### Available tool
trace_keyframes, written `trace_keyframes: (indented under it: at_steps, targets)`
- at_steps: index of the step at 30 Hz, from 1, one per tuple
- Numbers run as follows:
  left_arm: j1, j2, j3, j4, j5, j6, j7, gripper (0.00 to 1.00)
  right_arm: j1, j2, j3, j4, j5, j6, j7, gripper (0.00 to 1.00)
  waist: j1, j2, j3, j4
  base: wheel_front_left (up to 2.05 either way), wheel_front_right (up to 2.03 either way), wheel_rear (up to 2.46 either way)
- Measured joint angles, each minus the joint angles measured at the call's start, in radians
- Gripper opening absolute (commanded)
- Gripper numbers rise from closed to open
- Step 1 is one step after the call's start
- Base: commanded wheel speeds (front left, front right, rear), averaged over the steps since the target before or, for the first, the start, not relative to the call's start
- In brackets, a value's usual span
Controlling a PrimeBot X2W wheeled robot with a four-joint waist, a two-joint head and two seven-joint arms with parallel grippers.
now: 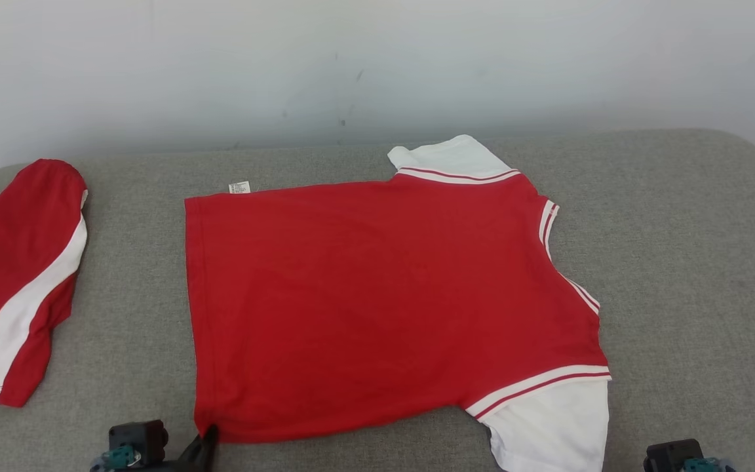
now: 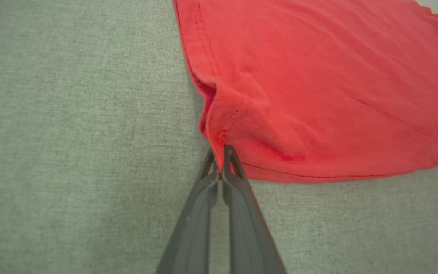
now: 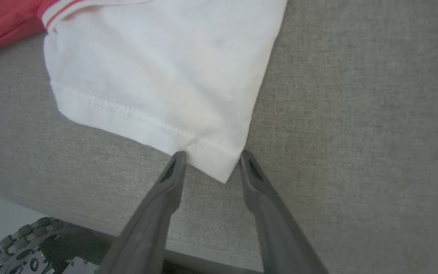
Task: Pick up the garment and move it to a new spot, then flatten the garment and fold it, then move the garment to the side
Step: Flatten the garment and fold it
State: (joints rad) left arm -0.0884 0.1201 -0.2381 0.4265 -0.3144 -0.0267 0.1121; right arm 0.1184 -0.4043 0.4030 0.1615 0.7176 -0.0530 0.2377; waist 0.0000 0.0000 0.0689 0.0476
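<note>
Two garments lie on the grey surface (image 1: 679,262). One is a red shirt (image 1: 377,295), spread flat, with a far sleeve (image 1: 449,157) and a near sleeve (image 1: 548,419), both white. The other is a red-and-white top (image 1: 10,275), folded, well apart to the left of the left jaws. The left jaws are closed, pinching the shirt's hem corner; the shirt stretches ahead and right of them. The right jaws stand open, the near sleeve's corner between their tips

Grey fabric surface (image 1: 679,262), second red garment with white stripe (image 1: 10,282) at its left edge, pale wall (image 1: 377,65) behind.
</note>
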Motion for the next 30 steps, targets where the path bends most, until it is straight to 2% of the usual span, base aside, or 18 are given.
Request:
trace_keyframes:
  at_steps: [1, 8, 13, 25, 30]
  targets:
    - [0.0, 0.0, 0.0, 0.004, 0.0, 0.0, -0.004, 0.0, -0.006, -0.003, 0.003, 0.003, -0.004, 0.0, 0.002, 0.0, 0.0, 0.0, 0.0, 0.0, 0.0, 0.0, 0.0]
    - [0.001, 0.002, 0.015, 0.028, -0.003, 0.0, -0.031, 0.0, -0.029, 0.004, -0.014, 0.011, 0.003, 0.009, 0.007, 0.0, 0.0001, 0.0001, -0.009, -0.002, 0.0, 0.0, 0.0]
    - [0.007, 0.018, 0.034, 0.017, -0.005, 0.002, -0.056, 0.0, -0.032, -0.035, -0.085, -0.01, 0.016, 0.008, -0.03, 0.0, 0.0, 0.0, -0.026, -0.01, 0.0, 0.0, 0.0]
    - [0.054, 0.022, 0.023, -0.062, -0.004, 0.007, -0.067, 0.0, -0.015, -0.049, -0.16, -0.136, 0.074, 0.018, -0.091, 0.0, -0.0001, 0.0001, -0.039, -0.021, 0.0, 0.0, 0.0]
    - [0.041, 0.039, 0.027, -0.085, -0.006, -0.011, -0.059, 0.0, -0.053, -0.067, -0.18, -0.152, 0.074, 0.027, -0.096, 0.0, -0.0001, 0.0, -0.035, -0.017, 0.0, 0.0, 0.0]
